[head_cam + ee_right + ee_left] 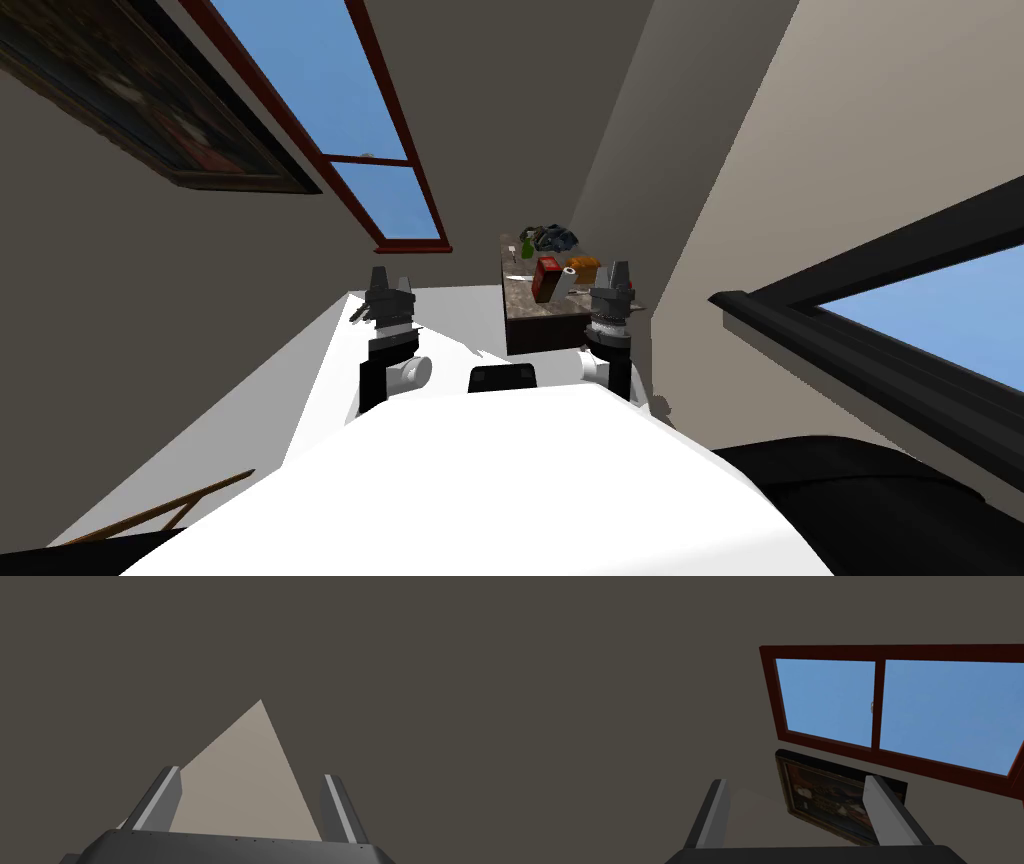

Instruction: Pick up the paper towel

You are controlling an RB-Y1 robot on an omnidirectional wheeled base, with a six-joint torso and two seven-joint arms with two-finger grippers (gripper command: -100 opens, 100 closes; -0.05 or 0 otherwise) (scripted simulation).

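while right gripper (619, 268) gapes, paper towel (567, 281) lies well beyond.

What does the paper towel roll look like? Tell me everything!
The paper towel is a small, plain white roll. It sits far off on a table with a brownish top, right beside a red box, with something orange behind it. It looks tilted. I cannot tell whether it touches the box.
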